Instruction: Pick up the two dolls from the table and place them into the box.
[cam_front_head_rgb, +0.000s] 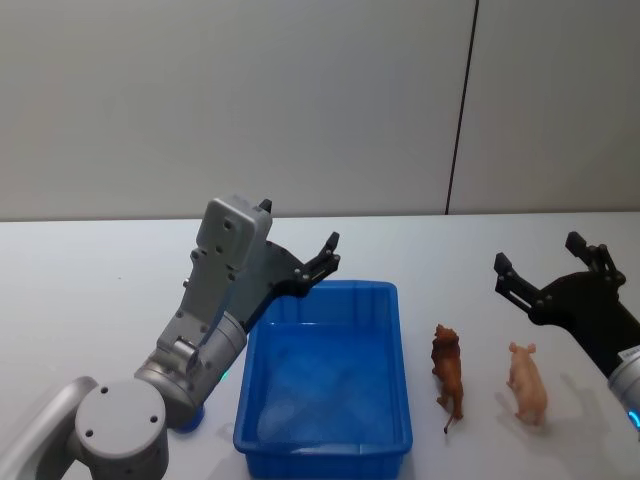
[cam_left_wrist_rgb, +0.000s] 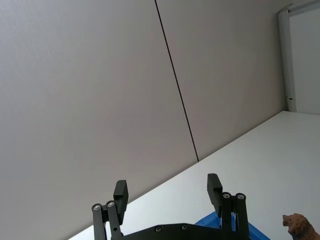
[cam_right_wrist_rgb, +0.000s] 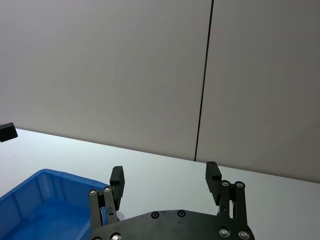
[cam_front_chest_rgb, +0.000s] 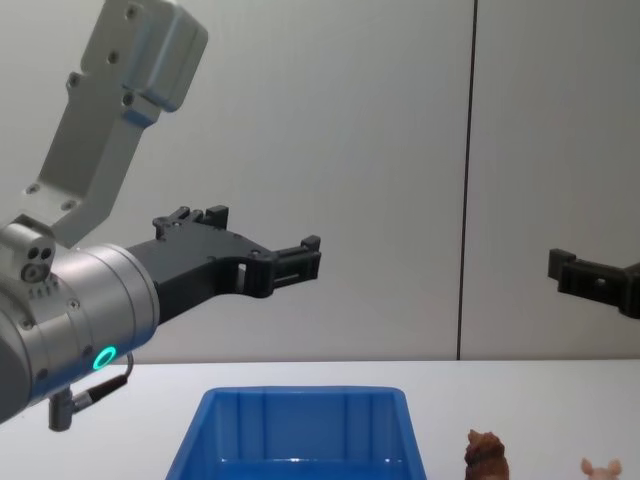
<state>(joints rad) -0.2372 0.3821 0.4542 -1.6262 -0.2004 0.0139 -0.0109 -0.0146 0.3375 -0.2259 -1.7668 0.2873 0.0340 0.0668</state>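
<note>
A bright blue plastic box (cam_front_head_rgb: 322, 455), rectangular with a thick rim and a smooth glossy floor, sits on the flat white table (cam_front_head_rgb: 100, 290). To its right stand two small moulded dolls, apart from each other: a reddish-brown, shaggy-maned animal (cam_front_head_rgb: 449, 372) just beside the box, and a smooth pale pink pig (cam_front_head_rgb: 527, 385) farther right. The left gripper (cam_left_wrist_rgb: 167, 186) — black, angular, fingers spread wide — hangs in the air over the box's far left corner. The right gripper (cam_front_head_rgb: 538, 252), equally spread, hovers beyond the pig, holding nothing.
</note>
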